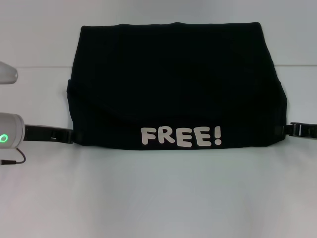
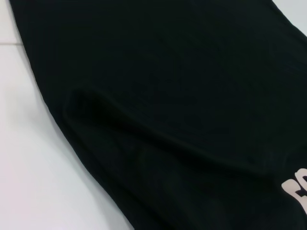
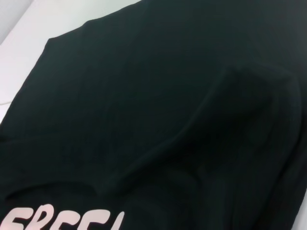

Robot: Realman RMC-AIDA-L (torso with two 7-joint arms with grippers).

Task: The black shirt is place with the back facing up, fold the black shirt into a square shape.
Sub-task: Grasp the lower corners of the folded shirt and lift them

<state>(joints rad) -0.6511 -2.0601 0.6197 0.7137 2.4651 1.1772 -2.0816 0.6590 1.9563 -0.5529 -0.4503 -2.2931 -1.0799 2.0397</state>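
The black shirt (image 1: 173, 84) lies on the white table (image 1: 158, 198), folded into a wide rectangle. White lettering "FREE!" (image 1: 181, 136) faces up along its near edge. A folded-over layer crosses the cloth in a slanting line. My left gripper (image 1: 67, 135) is low at the shirt's near left corner, touching its edge. My right gripper (image 1: 290, 130) is at the near right corner, also against the edge. The left wrist view shows the shirt (image 2: 168, 96) with a raised crease. The right wrist view shows the shirt (image 3: 144, 96) with a hump and part of the lettering.
The white body of my left arm (image 1: 10, 134) with a green light stands at the left edge. Bare white table lies in front of the shirt and at both sides.
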